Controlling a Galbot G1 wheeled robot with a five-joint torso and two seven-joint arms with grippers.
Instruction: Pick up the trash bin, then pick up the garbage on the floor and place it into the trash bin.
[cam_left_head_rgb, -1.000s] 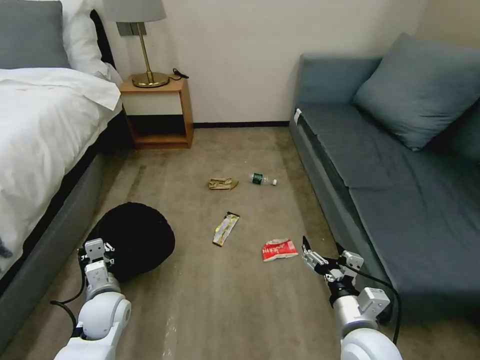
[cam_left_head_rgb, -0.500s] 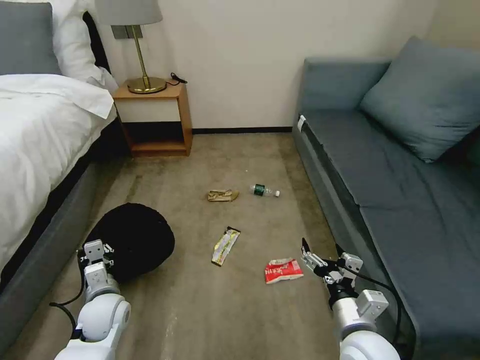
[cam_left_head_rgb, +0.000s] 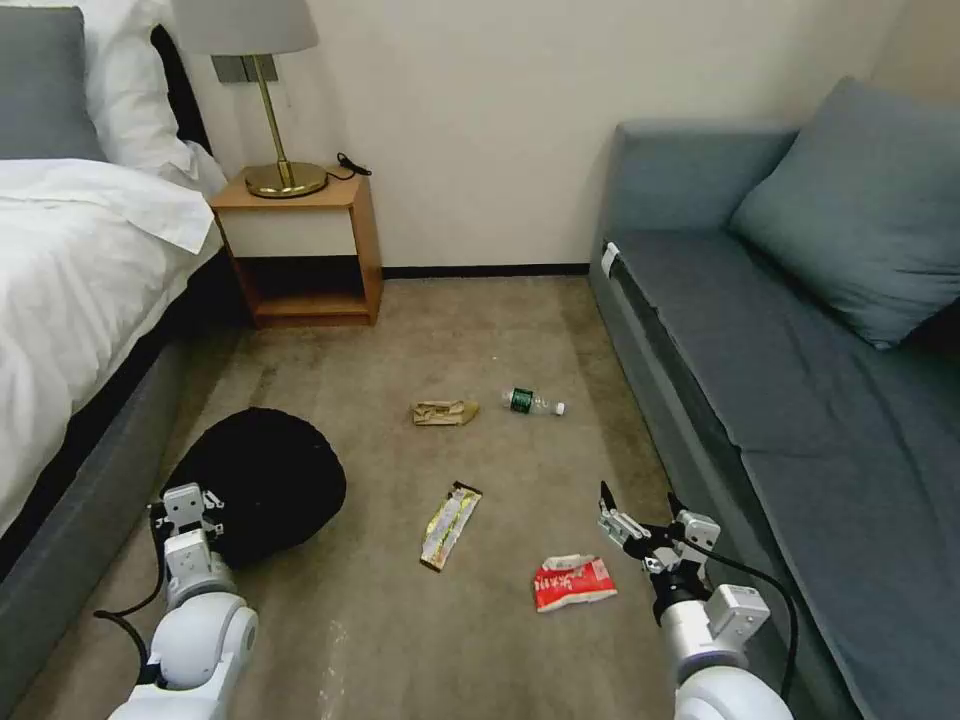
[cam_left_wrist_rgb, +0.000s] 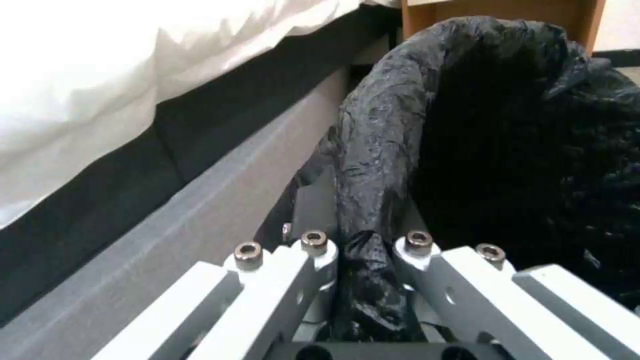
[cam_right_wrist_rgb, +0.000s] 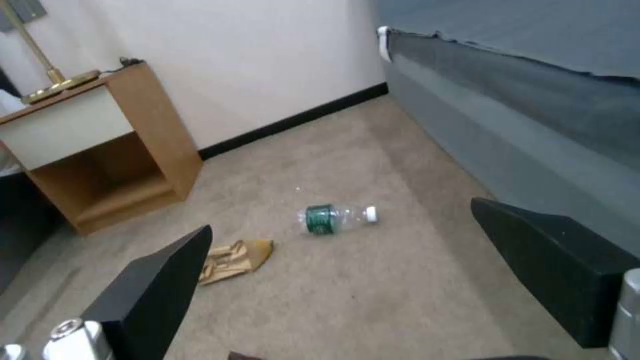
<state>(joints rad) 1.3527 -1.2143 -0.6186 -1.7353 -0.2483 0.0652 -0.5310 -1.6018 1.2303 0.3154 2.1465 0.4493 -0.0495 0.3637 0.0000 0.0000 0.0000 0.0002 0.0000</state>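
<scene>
Here left claw (cam_left_wrist_rgb: 365, 280) apparently pinches trash bin (cam_left_head_rgb: 262, 480); right claw (cam_left_head_rgb: 640, 515) gapes.

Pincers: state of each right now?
Left pincer: shut on the trash bin liner edge, beside the bed.
Right pincer: open, empty, above the carpet near the red-and-white packet.

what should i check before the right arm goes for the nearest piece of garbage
1. Left gripper shut on the trash bin liner rim: ok.
2. Right gripper jaws open, nothing between them: ok.
3. Red-and-white packet lies flat on bare carpet, just left of that gripper: ok.
4. Wrapper, paper bag and bottle apart from the packet: ok.
5. Bin mouth reachable for a drop: cannot tell.
</scene>
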